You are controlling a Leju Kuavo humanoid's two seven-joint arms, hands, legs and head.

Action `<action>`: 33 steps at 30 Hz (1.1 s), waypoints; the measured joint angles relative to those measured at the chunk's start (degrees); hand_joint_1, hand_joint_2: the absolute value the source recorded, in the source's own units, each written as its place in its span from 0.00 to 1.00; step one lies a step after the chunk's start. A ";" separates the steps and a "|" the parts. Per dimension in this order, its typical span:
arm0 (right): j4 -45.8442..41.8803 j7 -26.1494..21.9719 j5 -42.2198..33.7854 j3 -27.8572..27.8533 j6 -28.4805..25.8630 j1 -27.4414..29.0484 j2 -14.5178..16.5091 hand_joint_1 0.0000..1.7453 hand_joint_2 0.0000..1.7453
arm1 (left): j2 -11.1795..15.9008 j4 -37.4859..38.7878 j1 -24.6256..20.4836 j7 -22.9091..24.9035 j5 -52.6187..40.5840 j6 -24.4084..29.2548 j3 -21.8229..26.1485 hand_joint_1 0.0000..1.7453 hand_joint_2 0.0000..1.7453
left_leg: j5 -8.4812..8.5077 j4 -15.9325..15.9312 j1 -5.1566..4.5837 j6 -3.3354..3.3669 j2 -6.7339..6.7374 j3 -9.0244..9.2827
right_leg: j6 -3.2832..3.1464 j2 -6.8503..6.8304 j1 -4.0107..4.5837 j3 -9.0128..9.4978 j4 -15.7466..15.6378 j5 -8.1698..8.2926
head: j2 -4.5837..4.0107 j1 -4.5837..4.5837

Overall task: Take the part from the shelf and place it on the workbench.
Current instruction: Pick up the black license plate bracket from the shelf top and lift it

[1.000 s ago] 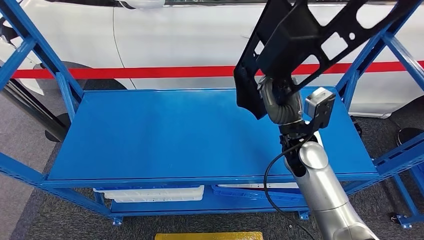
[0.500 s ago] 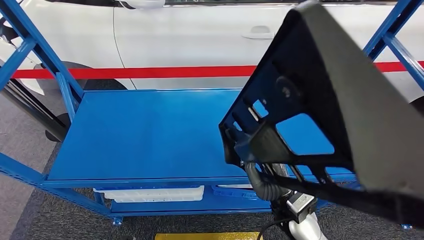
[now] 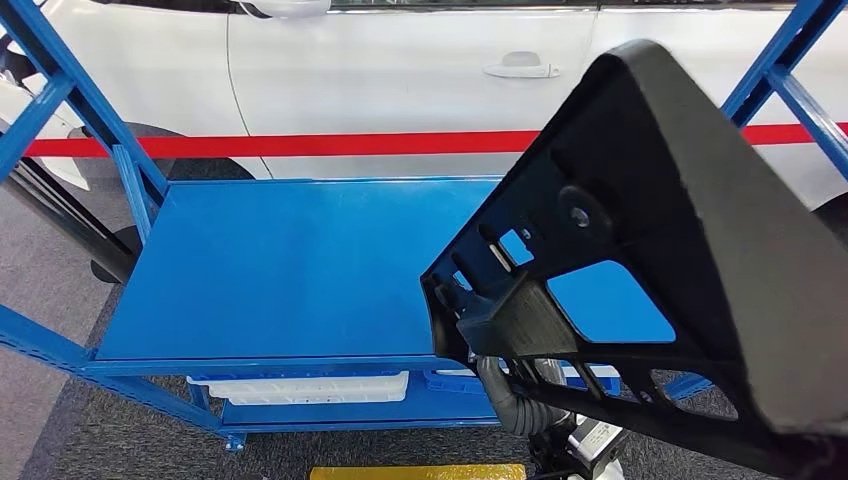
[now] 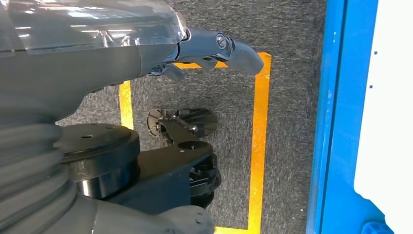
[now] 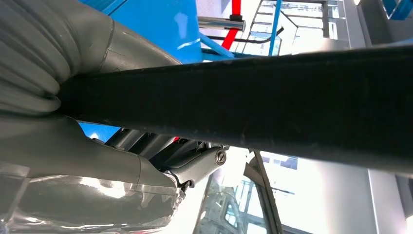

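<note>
Operator: Left hand [image 4: 204,46] status?

Technician: It is hanging over grey carpet [image 4: 287,29] marked with yellow tape [image 4: 257,146]. It is gripping nothing; the fingers are lying loosely apart, thumb extended. A blue frame member [image 4: 336,117] of the shelf is running alongside.

Operator: Shelf condition?

Technician: The blue shelf [image 3: 290,270] is standing in front of a white car [image 3: 400,70] behind a red barrier belt. White trays [image 3: 300,388] are resting on the lower level.

Operator: Right hand?

Technician: The right hand [image 5: 146,151] is clamping the part [image 3: 690,250], a black plastic panel with cut-outs. In the right wrist view the thumb and fingers are pressing on opposite sides of the panel's edge.

Operator: Part location?

Technician: It is being held up clear of the shelf, tilted, close to the head camera, covering the shelf's right end.
</note>
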 joint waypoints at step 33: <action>-0.02 -2.13 -0.61 0.09 -2.24 4.17 3.74 1.00 1.00 | 2.86 0.00 2.43 8.47 -5.56 5.12 0.12 0.00 1.00 | 1.10 -0.11 0.26 1.55 0.33 -0.59 | 2.03 -0.05 -1.46 -0.98 7.49 -4.40 | -0.01 0.46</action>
